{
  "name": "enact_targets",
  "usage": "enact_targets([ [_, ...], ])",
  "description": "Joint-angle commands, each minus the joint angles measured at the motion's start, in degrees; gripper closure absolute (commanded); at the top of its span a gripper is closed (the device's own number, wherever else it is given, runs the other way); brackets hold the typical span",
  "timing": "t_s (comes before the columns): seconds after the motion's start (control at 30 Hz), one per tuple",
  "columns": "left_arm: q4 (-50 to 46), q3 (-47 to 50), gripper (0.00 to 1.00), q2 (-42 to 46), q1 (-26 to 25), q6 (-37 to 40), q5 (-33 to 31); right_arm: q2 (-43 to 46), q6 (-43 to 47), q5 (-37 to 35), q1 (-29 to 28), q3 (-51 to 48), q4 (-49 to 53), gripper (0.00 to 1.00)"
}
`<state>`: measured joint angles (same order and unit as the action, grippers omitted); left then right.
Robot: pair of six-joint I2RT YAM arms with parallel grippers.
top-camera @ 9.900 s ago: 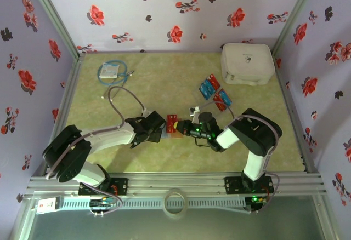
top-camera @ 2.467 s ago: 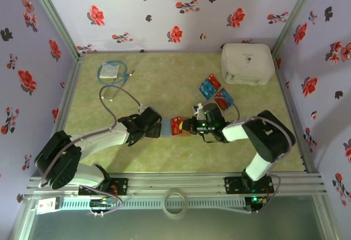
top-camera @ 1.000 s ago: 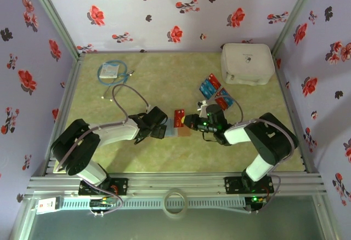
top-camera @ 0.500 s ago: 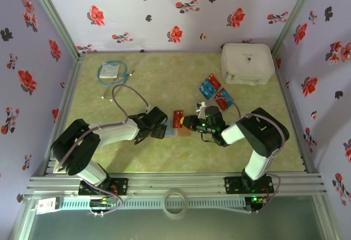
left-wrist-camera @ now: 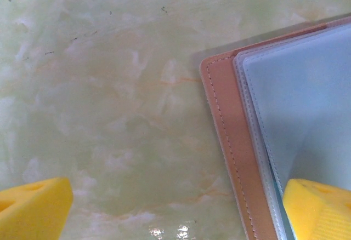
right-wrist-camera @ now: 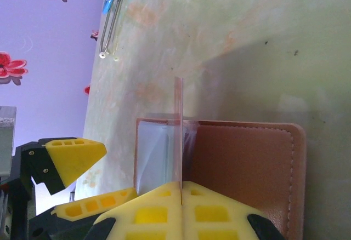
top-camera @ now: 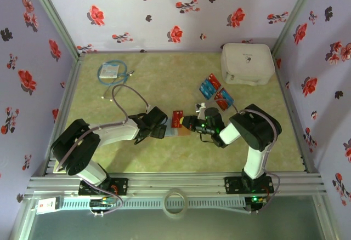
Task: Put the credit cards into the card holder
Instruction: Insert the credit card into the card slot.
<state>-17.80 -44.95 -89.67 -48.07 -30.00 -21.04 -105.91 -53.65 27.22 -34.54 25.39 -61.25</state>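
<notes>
- The right gripper is closed on a thin red plastic credit card. It pinches the card's right edge, so the card is held nearly flat over the tan leather-like folding card holder.
- The card looks light, stiff and slick, and it will probably flex a little if pushed off-line. A grip near one long edge leaves the far edge free to enter a slot.
- The holder's grey translucent pockets look soft and floppy, so the mouth may buckle unless pinned.
- The left gripper is spread wide and grips nothing. One yellow fingertip is over the pockets and the other is over bare table. I cannot tell whether it presses down.
- The holder lies open between the two grippers, at 6 o'clock from the table's middle.
- The loose red and blue cards lie at 2 o'clock from the holder.
- The pale green marbled table looks glossy, so the holder may slide.
- A white zip case sits at 1 o'clock and a clear packet with blue cable at 10 o'clock, both well apart from the holder. Floral walls close in three sides.
</notes>
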Motion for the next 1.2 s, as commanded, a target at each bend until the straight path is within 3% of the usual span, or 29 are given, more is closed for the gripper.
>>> enact_targets([
  [0.0,-1.41,0.75,0.0,-1.13,0.49,-0.5,-1.23,-1.33,-1.02,1.54,-0.52,-0.68,-2.84,1.0],
  [1.17,-1.48,0.74,0.0,-1.12,0.48,-0.42,-1.34,-6.15,-3.5,4.73,-1.05,-3.03,-8.82,1.0],
])
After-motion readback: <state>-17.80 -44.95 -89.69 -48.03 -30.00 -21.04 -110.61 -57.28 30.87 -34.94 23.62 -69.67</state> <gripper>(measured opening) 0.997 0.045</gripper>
